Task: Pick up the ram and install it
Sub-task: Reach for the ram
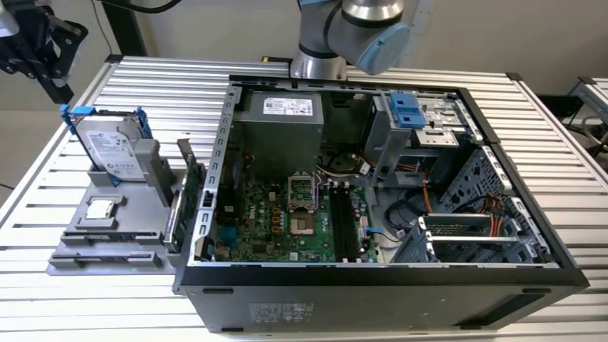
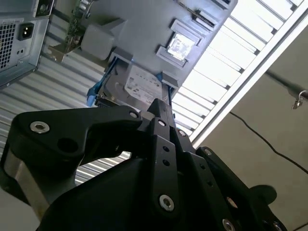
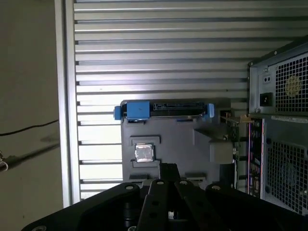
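Note:
The ram (image 1: 174,219) is a thin dark stick standing on edge in the grey parts holder (image 1: 105,246), on the exterior view's left of the open computer case (image 1: 380,274). Beside it an upright green card (image 1: 191,178) stands in the same holder. My gripper (image 1: 61,84) hangs high at the exterior view's far left, above and behind the holder and well apart from the ram. Both wrist views show its black fingers (image 3: 168,169) (image 2: 161,109) closed together with nothing between them, pointing down at the holder (image 3: 168,139). The black memory slots (image 1: 344,221) lie on the motherboard (image 1: 270,228).
A hard drive in a blue caddy (image 1: 107,146) stands upright at the holder's back, with a processor chip (image 1: 99,209) lying in front of it. The arm's base (image 1: 318,60) rises behind the case. The slatted metal table (image 1: 161,78) ends close to the holder, with floor beyond.

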